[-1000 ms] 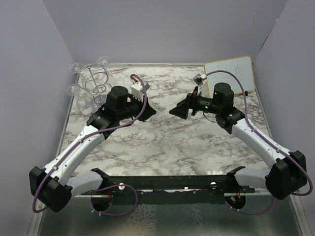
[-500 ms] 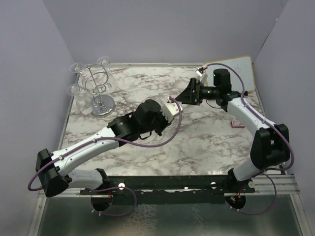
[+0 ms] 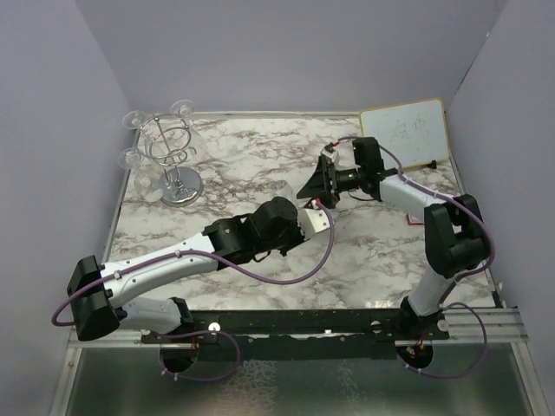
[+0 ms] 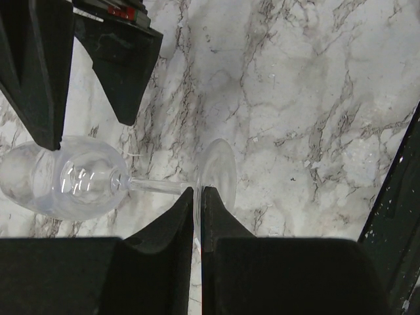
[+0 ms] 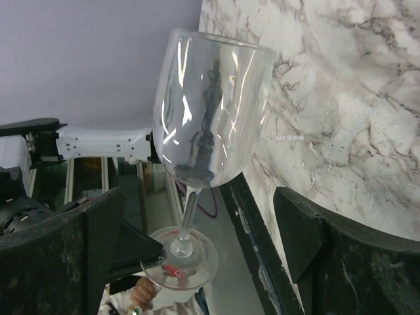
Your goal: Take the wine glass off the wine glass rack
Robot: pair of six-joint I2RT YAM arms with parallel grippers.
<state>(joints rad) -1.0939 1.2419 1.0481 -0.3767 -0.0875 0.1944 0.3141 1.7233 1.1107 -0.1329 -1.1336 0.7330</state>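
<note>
Handover stage, seen from above and from both wrists. My left claw is clamped on the rim of the foot of the wine glass, which lies level above the marble table, near its middle. The glass is well apart from the wine glass rack in the far left corner, so I judge the removal itself done. What look like further glasses hang on the rack's loops. My right claw stands spread wide with the bowl just ahead of its fingers. Whether either finger touches the bowl I cannot tell, since the clear glass blurs against the marble. What is left, I judge, is closing on the bowl or setting the glass down. The open marble toward my bases offers ample room. The whiteboard in the far right corner and the side walls are the nearest limits, both well apart from the glass.
</note>
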